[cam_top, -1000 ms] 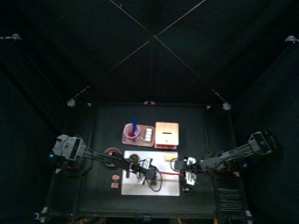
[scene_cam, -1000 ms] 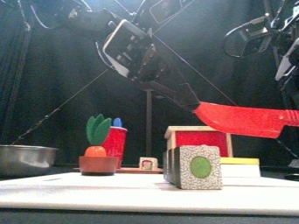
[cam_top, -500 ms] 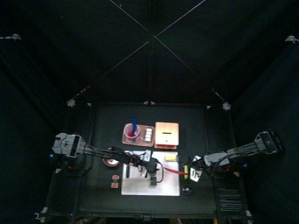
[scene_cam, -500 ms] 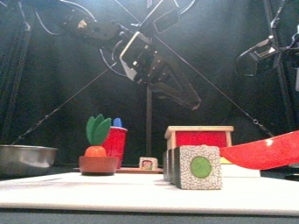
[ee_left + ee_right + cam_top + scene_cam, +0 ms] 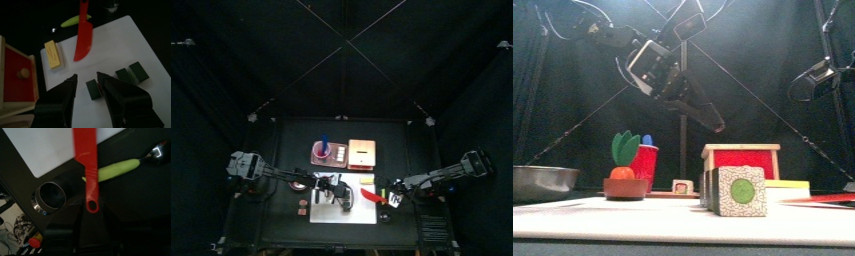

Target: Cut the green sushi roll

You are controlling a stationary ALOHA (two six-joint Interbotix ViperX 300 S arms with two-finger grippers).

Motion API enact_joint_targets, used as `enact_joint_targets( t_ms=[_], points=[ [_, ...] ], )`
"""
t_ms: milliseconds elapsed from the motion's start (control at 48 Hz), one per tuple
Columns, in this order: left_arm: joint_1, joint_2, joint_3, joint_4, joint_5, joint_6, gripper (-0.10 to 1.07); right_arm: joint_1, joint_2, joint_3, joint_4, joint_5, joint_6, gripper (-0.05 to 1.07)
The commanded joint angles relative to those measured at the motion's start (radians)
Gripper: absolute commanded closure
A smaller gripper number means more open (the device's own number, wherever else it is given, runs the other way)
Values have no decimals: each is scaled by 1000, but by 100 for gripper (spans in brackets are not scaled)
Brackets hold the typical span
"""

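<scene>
The green sushi roll lies on the white board (image 5: 127,45) as separate dark green pieces, one (image 5: 91,89) just beyond my left jaws and two more (image 5: 131,74) side by side. My left gripper (image 5: 92,94) is open and empty, hanging above the board (image 5: 345,200); it also shows in the front view (image 5: 714,122). The red knife (image 5: 83,35) lies flat on the board, its handle (image 5: 87,163) pointing off the edge. My right gripper (image 5: 812,80) is open, just above the knife (image 5: 828,201), and apart from it.
A red-fronted wooden box (image 5: 740,158) and a cube with a green oval (image 5: 742,191) stand mid-table. A yellow block (image 5: 52,54), a yellow-green utensil (image 5: 119,168), a metal bowl (image 5: 540,180) and a carrot holder (image 5: 628,165) stand around.
The right gripper lowered the red knife onto the board and let go of it. The left arm shifted a little at about the same height.
</scene>
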Motion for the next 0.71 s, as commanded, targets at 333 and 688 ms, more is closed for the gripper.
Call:
enact_joint_targets(
  t_ms=[333,688],
  points=[
    [32,14,-20,-9,25,5,21,-5,-5,-43,-31,-25,0,12],
    [64,84,-118,-55,144,2,21,0,3,-14,-28,-69,0,12]
  ],
)
